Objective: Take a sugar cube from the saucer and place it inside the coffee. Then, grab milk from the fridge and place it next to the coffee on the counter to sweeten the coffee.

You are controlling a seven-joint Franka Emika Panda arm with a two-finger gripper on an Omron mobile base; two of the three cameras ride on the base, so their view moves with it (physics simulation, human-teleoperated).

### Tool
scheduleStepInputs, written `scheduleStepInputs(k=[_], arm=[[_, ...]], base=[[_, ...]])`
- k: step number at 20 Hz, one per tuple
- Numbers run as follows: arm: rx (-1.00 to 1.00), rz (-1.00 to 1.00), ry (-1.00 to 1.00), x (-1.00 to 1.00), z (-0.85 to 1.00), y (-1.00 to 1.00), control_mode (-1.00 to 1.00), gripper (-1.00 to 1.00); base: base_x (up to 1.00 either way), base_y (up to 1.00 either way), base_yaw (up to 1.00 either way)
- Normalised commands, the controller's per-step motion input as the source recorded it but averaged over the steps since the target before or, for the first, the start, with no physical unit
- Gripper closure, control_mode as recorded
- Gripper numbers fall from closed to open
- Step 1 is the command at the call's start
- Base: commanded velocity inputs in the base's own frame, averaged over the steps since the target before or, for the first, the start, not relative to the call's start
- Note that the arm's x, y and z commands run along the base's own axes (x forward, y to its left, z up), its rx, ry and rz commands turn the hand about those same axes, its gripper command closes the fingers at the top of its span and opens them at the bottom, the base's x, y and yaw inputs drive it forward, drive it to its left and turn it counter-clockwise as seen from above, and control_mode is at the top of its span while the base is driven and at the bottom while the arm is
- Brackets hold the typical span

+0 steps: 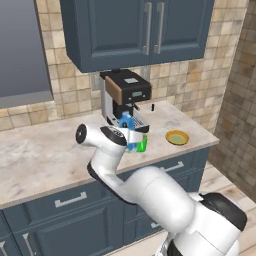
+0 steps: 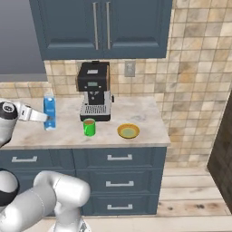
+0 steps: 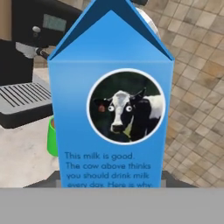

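The milk, a blue carton with a cow picture, is upright at the counter, left of the coffee. My gripper is shut on its lower part, with a dark finger showing at each side. I cannot tell whether the carton's base touches the stone. The green cup peeks out behind the carton and my wrist. Its edge shows left of the carton. The yellow saucer lies right of the cup. The sugar cube is hidden. The fridge is out of view.
A black and silver coffee machine stands against the tiled wall just behind the cup, its drip tray close to the carton. Dark blue cabinets hang above. The counter ends at the right past the saucer.
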Motion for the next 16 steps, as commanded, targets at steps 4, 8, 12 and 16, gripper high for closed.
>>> scheduleStepInputs(k=[4,8,12,16], arm=[[-0.01,-0.02,0.00,0.29,-0.27,-0.04,-1.00,1.00],[-0.01,-0.04,0.00,0.35,-0.40,-0.06,-1.00,1.00],[0.00,-0.04,-0.04,0.32,-0.31,-0.02,-1.00,1.00],[-0.01,-0.06,-0.11,0.31,-0.29,0.00,-1.00,1.00]], base=[[0.00,0.00,0.00],[0.00,0.00,0.00],[0.00,0.00,0.00],[0.00,0.00,0.00]])
